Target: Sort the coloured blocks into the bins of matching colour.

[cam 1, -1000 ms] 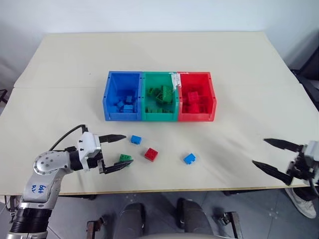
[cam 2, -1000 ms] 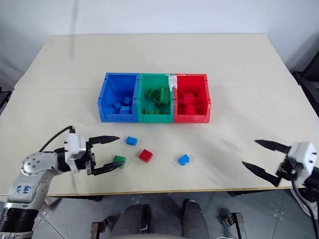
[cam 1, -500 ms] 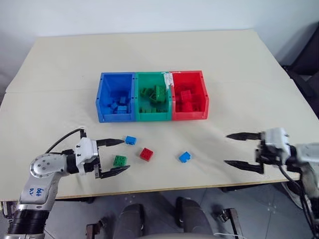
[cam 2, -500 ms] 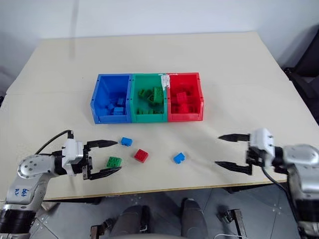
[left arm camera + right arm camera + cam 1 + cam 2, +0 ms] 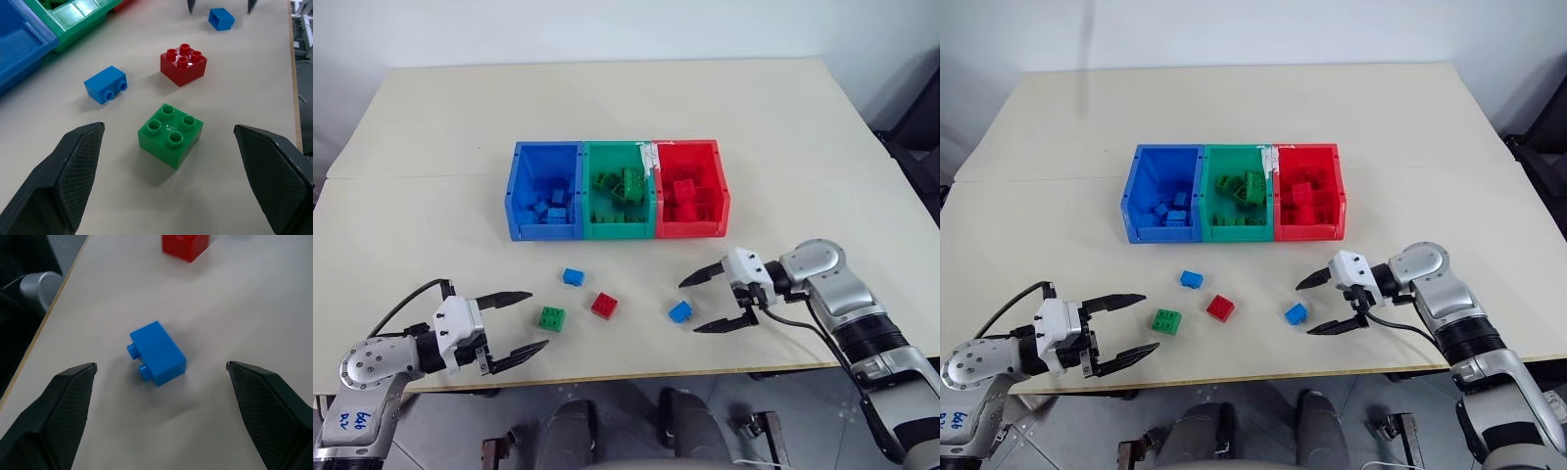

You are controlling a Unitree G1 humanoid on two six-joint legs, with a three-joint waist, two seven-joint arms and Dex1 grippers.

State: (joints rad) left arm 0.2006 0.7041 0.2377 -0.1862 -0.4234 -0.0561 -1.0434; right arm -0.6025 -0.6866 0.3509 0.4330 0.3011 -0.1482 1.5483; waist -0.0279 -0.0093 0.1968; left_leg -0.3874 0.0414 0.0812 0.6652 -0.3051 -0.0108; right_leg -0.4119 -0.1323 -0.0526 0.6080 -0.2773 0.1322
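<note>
Bins (image 5: pixel 618 233) hold matching-coloured blocks (image 5: pixel 626 186) — left claw (image 5: pixel 519 322) and right claw (image 5: pixel 707 302) spread wide, empty.

Silver-grey jointed arms end in white wrist blocks with pointed black jaws, a black cable (image 5: pixel 406 301) looping alongside.

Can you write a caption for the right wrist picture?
Open right gripper lined up on a blue block lying on its side on the table.

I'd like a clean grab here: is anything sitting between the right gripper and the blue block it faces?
No. The right gripper is open, and the blue block lies on its side on bare table just ahead of it. The red block sits farther off, beyond the blue one.
</note>
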